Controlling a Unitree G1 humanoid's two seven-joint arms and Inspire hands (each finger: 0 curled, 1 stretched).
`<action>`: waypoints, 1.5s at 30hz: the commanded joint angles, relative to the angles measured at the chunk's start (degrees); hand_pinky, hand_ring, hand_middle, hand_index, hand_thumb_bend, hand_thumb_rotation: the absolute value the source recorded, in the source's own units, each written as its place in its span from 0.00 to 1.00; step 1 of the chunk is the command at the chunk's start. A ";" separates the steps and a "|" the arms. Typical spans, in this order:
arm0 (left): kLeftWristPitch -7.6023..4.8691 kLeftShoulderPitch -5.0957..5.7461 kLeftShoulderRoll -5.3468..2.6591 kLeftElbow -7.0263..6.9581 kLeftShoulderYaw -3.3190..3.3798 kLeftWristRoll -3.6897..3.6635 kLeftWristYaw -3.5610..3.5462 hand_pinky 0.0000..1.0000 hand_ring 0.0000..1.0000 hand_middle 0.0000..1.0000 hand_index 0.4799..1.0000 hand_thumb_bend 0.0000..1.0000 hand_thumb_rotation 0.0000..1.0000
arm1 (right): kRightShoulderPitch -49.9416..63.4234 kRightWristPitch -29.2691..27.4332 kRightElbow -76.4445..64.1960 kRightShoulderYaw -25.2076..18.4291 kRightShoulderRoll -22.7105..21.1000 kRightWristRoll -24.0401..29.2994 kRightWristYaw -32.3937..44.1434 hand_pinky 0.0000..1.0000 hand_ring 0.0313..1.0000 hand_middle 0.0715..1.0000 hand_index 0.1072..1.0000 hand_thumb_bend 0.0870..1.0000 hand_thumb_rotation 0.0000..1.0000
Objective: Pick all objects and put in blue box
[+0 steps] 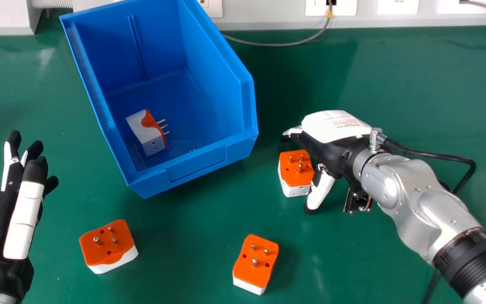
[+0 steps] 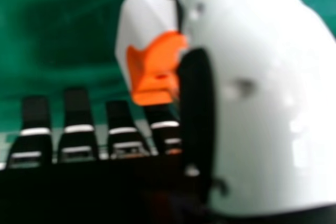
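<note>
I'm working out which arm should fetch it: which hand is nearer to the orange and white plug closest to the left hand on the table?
Left. The left hand is just left of that plug; the right hand is much farther right, beside another plug.

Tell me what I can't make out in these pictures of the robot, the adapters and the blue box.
- Whether the right hand touches the adapter beside it: its back hides most of its fingers in the head view; the right hand view is blurred, its thumb covering one side.
- The blue box's far end: cut off by the head view's top edge.
- The left hand's outer side: cut off by that view's left edge.
</note>
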 commanded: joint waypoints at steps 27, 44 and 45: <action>3.50 0.65 -1.28 -6.09 -0.55 -0.29 0.97 0.92 0.98 0.99 1.00 0.92 0.95 | -2.73 -0.84 0.36 2.95 1.12 -1.94 3.15 0.76 0.83 0.85 0.80 0.59 0.11; 4.22 0.92 -1.20 -6.76 -0.99 0.11 1.71 0.91 0.98 0.99 1.00 0.92 0.94 | -3.16 -0.04 1.22 2.81 3.49 -1.44 3.15 0.74 0.83 0.85 0.79 0.58 0.10; 4.24 0.87 -1.20 -6.67 -1.02 0.11 1.75 0.91 0.98 0.99 1.00 0.92 0.94 | -3.22 -0.07 1.26 2.80 3.60 -1.45 3.10 0.75 0.83 0.85 0.79 0.58 0.10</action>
